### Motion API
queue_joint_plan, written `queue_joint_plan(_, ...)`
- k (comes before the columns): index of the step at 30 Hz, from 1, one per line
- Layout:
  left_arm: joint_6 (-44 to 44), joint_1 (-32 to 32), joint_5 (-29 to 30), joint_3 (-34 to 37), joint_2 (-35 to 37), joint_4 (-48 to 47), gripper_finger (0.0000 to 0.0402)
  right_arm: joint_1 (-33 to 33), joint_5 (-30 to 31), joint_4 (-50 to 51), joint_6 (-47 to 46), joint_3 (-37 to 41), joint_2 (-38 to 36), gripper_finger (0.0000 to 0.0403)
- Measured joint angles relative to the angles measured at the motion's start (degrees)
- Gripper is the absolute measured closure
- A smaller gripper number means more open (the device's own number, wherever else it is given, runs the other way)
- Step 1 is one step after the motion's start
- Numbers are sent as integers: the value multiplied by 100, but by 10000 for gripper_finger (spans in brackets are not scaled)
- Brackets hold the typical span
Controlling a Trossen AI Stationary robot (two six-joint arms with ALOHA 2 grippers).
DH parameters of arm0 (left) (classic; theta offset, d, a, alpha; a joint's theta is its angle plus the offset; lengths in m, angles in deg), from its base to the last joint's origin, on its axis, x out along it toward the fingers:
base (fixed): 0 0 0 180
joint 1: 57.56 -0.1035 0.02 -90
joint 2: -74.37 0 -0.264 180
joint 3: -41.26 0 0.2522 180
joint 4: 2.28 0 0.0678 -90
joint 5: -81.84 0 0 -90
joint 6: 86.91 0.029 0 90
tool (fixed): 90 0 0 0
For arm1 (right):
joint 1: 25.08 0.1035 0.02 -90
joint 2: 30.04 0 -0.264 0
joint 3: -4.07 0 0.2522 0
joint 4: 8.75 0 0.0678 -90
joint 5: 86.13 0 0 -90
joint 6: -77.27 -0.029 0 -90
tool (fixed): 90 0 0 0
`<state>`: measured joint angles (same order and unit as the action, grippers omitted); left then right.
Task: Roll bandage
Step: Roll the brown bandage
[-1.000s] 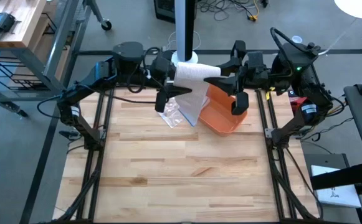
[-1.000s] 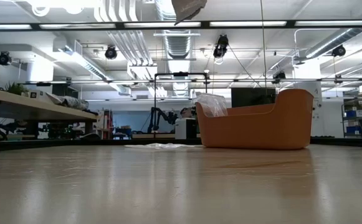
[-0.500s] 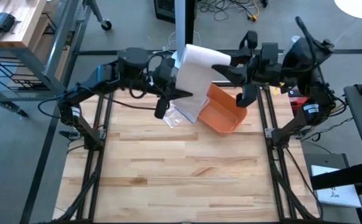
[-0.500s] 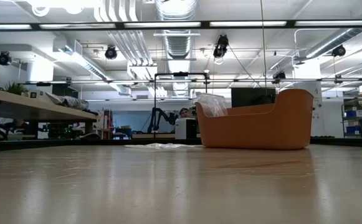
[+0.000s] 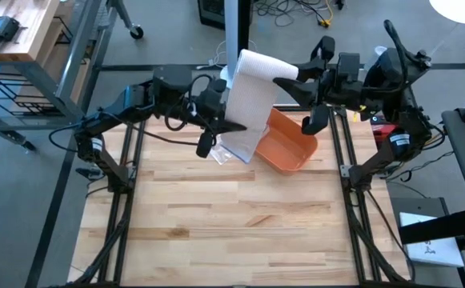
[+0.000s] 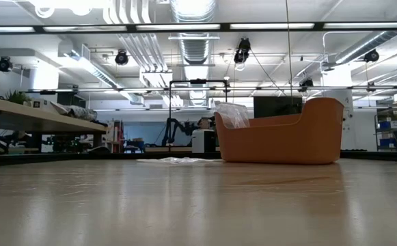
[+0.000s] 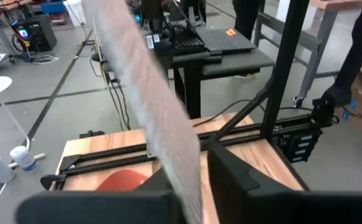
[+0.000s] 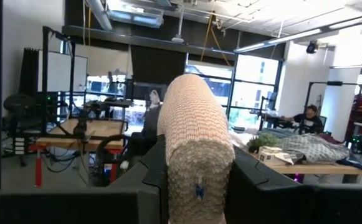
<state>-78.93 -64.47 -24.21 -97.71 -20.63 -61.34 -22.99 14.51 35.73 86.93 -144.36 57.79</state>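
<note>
A white bandage (image 5: 248, 100) is stretched high over the table's far side between my two grippers. Its rolled part (image 5: 256, 62) is at the top, with my right gripper (image 5: 284, 78) shut on it; the roll also fills the right wrist view (image 8: 196, 149). The unrolled strip (image 7: 149, 106) slants down to my left gripper (image 5: 234, 126), which is shut on it. Neither gripper nor the bandage shows in the low view. My left gripper pinches the unrolled strip near its lower end (image 7: 190, 186) between its two fingers (image 7: 230, 174), which come at it roughly level from the table's left. The strip runs up and away from the fingers, drawn straight, clear of the table. My right gripper holds the rolled part of the bandage (image 8: 196, 168) pinched between its two fingers (image 8: 249, 180), which lie along the roll's sides. The fingers come from the table's right, tipped slightly up. The roll is lifted clear, with the strip running down from it.
An orange bin (image 5: 290, 148) stands on the far part of the table under the bandage, with a clear plastic bag (image 6: 232, 113) in it. A clear wrapper (image 5: 222, 150) lies on the wood beside it. The near half of the table (image 5: 232, 232) is bare wood.
My right gripper has tipped upward and carried the roll up and toward the far edge. My left gripper has shut on the strip. The bandage, draped loosely between the grippers before, is now drawn out straight, and its hanging end has risen out of the low view.
</note>
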Motion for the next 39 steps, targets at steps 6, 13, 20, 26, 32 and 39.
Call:
queue_joint_plan(6, 101, 0, 27, 0, 31, -215, 307, 2, -11, -16, -56, 0, -17, 317)
queue_joint_plan(13, 276, -2, 47, 0, 11, -496, 240, 2, -52, -19, -62, 0, -48, 317)
queue_joint_plan(20, 218, -2, 49, 0, 9, -508, 286, 2, -13, -18, 105, 0, -48, 317)
queue_joint_plan(26, 98, 13, 47, 0, 8, -545, 389, 2, 10, -22, 466, 0, -48, 317)
queue_joint_plan(32, 52, 111, 6, 0, 4, -581, 398, -9, 312, -135, 806, 0, -46, 317)
queue_joint_plan(39, 48, 256, 6, 0, 4, -612, 401, -37, 315, -271, 843, 0, -46, 317)
